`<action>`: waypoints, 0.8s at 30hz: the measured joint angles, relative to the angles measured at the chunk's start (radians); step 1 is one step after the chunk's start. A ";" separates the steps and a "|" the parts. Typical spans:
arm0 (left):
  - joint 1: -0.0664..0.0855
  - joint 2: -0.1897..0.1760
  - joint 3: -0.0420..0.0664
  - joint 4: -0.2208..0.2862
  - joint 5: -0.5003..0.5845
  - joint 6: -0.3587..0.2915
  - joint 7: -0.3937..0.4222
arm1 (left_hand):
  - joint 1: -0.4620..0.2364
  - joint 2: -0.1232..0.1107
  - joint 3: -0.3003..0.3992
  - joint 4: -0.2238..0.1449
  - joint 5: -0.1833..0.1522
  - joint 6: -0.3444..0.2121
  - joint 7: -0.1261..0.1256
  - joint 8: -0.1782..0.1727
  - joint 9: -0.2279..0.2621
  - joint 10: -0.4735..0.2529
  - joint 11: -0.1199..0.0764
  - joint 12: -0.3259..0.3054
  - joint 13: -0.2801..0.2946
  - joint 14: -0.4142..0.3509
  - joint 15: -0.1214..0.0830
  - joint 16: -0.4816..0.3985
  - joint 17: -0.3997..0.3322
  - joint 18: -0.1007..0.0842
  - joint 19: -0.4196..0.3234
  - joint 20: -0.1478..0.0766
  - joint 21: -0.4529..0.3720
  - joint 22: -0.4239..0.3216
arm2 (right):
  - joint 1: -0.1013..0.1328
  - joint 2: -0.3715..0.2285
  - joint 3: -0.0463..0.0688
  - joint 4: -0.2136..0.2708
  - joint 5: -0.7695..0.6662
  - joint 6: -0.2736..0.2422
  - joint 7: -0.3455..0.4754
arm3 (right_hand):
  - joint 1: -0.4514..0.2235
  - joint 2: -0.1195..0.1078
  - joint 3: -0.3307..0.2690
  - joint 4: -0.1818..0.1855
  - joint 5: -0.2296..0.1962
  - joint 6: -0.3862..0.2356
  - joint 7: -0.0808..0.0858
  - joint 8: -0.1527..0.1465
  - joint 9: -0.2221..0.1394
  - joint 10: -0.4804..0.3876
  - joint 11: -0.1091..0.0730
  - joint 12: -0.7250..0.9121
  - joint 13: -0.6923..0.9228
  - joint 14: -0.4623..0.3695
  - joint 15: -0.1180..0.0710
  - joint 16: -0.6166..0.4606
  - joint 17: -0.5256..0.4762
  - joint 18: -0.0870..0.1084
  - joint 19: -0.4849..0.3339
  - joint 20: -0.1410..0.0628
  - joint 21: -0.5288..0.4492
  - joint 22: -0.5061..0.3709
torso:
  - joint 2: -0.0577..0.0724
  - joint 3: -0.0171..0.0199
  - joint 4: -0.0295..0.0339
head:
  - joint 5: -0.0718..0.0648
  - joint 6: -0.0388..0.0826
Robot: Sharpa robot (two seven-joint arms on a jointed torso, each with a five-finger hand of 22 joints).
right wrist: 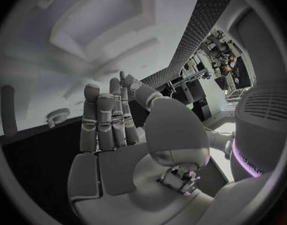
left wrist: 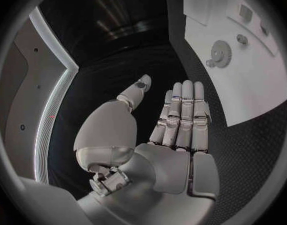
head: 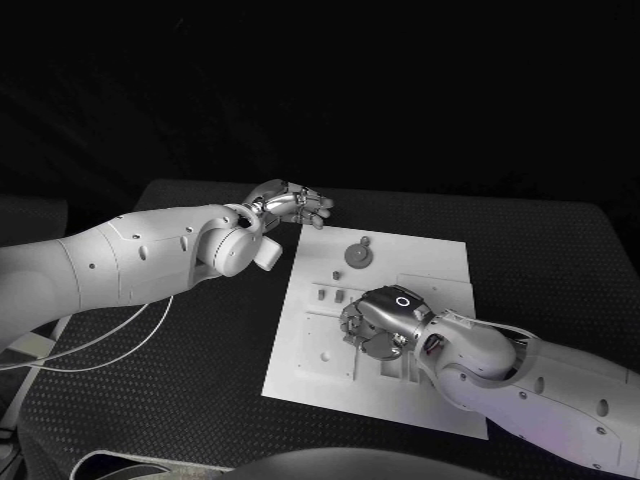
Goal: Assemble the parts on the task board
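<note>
Head view puts your right hand (head: 382,322) low over the middle of the task board (head: 421,255), palm down, knuckles toward the camera. Your right wrist view shows its fingers (right wrist: 103,120) straight and together, thumb close to them, and that hand most likely holds a part. Your left hand (head: 289,206) hovers just off the board's far left corner above the black table (head: 551,250); the left wrist view shows its fingers (left wrist: 181,117) flat and extended, empty.

One part you can plainly pick out is the gear (head: 359,254), lying flat near the far edge of the board with a small knob just beyond it; in the left wrist view the gear (left wrist: 219,50) appears with a small peg beside it. Other shallow slots and recesses mark the board's middle; whether any hold parts under your right hand cannot be told.

To do this step well, I would lift the right hand enough to see the recesses and hold the part firmly with thumb opposed, keeping the left hand ready to steady the board's corner.
</note>
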 measured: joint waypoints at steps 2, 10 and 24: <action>0.000 0.000 0.000 0.000 0.000 0.000 0.000 | 0.000 0.000 0.000 0.000 0.000 0.000 0.000 0.000 0.000 0.000 0.000 0.000 0.000 0.000 0.000 0.000 0.001 0.000 0.000 0.000 0.000 0.000 | 0.000 0.001 -0.002 -0.001 -0.002 0.002 -0.001 | 0.001 0.001 0.000 0.000 0.000 0.000 0.000 0.000 0.003 0.000 0.000 0.000 0.000 0.000 0.000 0.000 0.000 0.000 0.000 0.000 0.000 0.000 | 0.000 0.0000 0.0000 | 0.001 -0.001; 0.001 0.000 0.000 0.000 0.000 0.000 0.000 | 0.000 0.000 0.000 0.000 0.000 0.000 0.000 0.000 0.000 0.000 0.000 0.000 0.000 0.000 0.000 0.000 0.002 0.000 0.000 0.000 0.000 -0.001 | 0.001 0.009 -0.007 -0.011 -0.011 0.006 -0.004 | 0.001 0.001 -0.001 -0.001 0.001 -0.002 0.001 0.000 0.003 0.000 0.000 0.000 0.000 0.000 0.001 0.000 0.001 0.000 0.002 -0.002 0.000 0.000 | 0.000 0.0000 0.0000 | 0.003 -0.003; 0.003 0.001 0.000 0.000 0.000 0.001 -0.001 | 0.000 0.000 0.000 0.000 0.000 0.000 0.000 0.000 -0.001 0.000 0.000 0.000 0.000 0.000 0.000 0.000 0.004 0.000 0.000 0.000 0.000 -0.001 | 0.002 0.015 -0.008 -0.014 -0.018 0.009 -0.007 | 0.001 0.001 -0.001 -0.001 0.001 -0.004 0.001 -0.001 0.002 0.000 0.000 0.000 0.002 0.004 0.000 0.000 0.002 0.000 0.003 -0.002 0.000 0.000 | 0.000 0.0005 -0.0012 | 0.004 -0.005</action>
